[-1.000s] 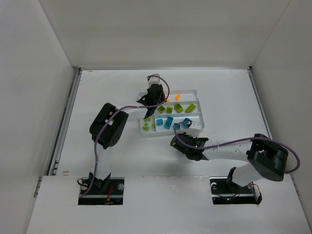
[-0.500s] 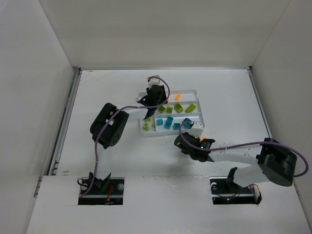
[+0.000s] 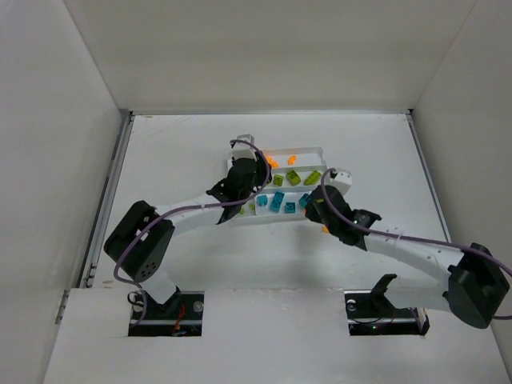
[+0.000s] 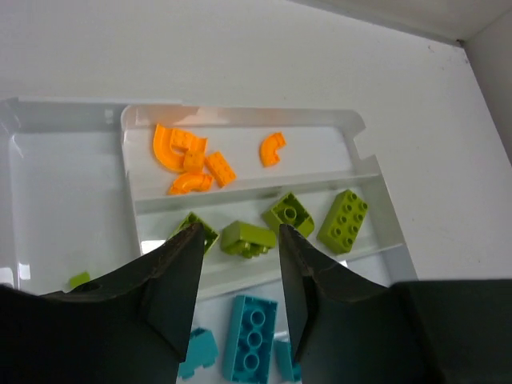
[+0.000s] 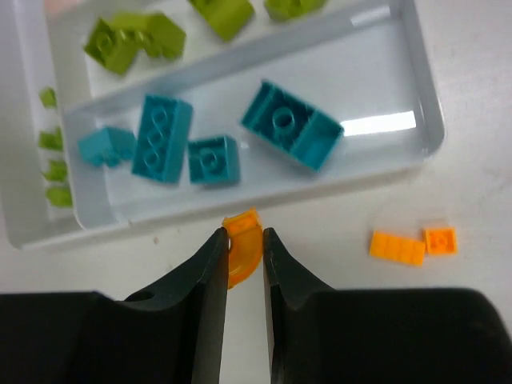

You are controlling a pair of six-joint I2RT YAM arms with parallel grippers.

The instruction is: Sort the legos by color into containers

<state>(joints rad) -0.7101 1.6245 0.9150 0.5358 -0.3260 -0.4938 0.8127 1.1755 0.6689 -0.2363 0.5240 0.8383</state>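
Start from the bench [image 3: 376, 152]: the white tray [image 4: 240, 116] lies on it with its long sections running crosswise to both arms. The orange section [image 4: 320, 156] is the farthest from the bases, behind the green section [image 4: 312, 252] and the teal section [image 5: 228, 100]. Your right pincer [image 5: 244, 238] is clamped on a curved orange piece [image 5: 242, 228] and sits just outside the tray's near wall, so its target lies straight ahead, across two dividers. I judge the carry must clear both walls before release. Your left pincer [image 4: 239, 234] is nearer that section but hangs over the green bricks with its jaws apart and nothing between them. Two flat orange pieces [image 5: 398, 246] lie on the bench just right of the right pincer, outside the tray.
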